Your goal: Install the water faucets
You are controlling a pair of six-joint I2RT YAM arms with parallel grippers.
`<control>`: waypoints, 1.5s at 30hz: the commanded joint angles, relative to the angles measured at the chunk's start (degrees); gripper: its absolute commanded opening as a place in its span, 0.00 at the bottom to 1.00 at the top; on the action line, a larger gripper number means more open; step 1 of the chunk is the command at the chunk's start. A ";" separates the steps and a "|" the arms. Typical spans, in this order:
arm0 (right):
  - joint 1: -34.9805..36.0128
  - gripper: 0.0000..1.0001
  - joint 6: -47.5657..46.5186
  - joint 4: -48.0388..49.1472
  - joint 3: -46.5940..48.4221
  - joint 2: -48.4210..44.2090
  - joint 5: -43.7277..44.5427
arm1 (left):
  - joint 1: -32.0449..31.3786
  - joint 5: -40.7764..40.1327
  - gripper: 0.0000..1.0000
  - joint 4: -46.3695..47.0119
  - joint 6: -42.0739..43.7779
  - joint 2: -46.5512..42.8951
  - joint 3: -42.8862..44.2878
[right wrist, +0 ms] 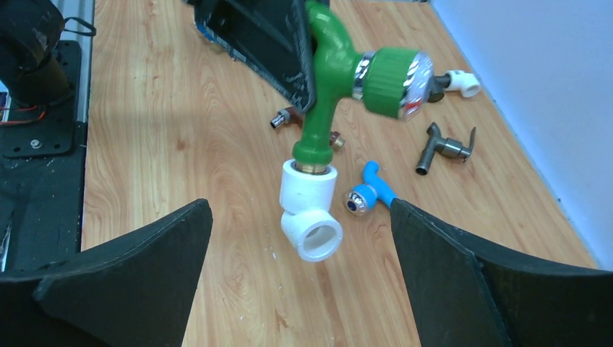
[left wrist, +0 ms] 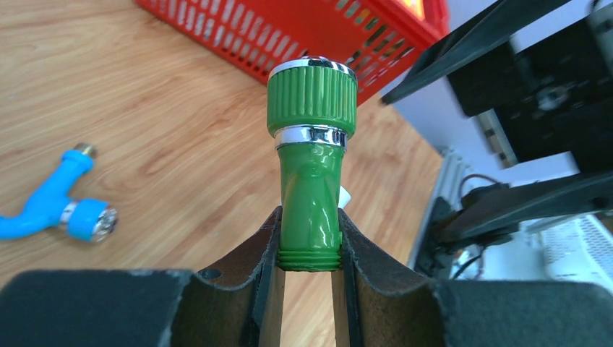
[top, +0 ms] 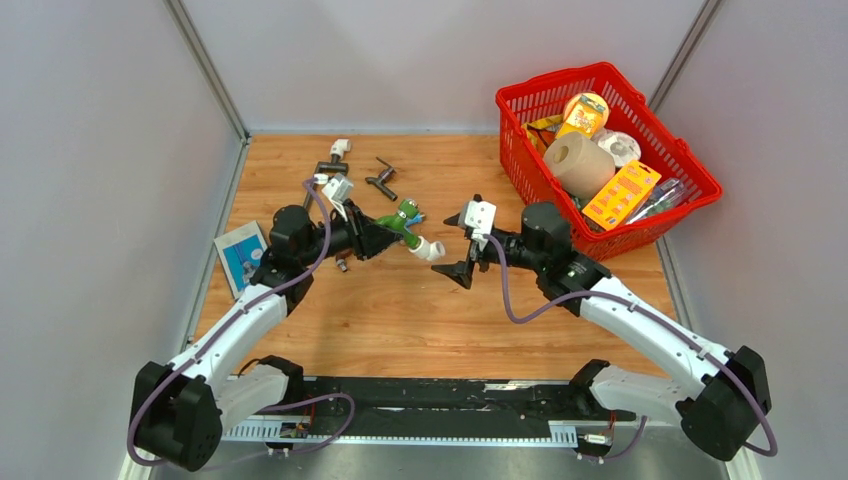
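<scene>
From my right pincer (top: 452, 247), spread wide, to the green faucet (top: 405, 222) the air is free. My left pincer (left wrist: 308, 220) blocks its left side. Below it, on the near side, the table (top: 400, 320) is bare. Behind it lie the blue faucet (right wrist: 369, 189) and grey faucet (right wrist: 442, 144). The basket (top: 556, 80) stands well right.

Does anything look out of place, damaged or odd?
Nothing looks damaged or spilled. The left tool grips the green plastic faucet, a white elbow pipe fitting on its end; the blue plastic faucet lies loose.
</scene>
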 commanded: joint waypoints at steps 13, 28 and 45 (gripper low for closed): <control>0.66 0.93 3.13 12.36 -1.07 7.10 -6.28 | 0.30 4.84 0.00 11.20 -13.81 -4.82 0.33; 0.75 0.35 9.19 15.79 2.01 12.38 -15.33 | 0.30 8.26 0.00 13.57 -13.72 -5.87 0.24; -0.13 0.00 9.72 8.94 2.45 5.18 -12.88 | 0.48 6.96 0.75 -12.08 5.96 -7.90 12.28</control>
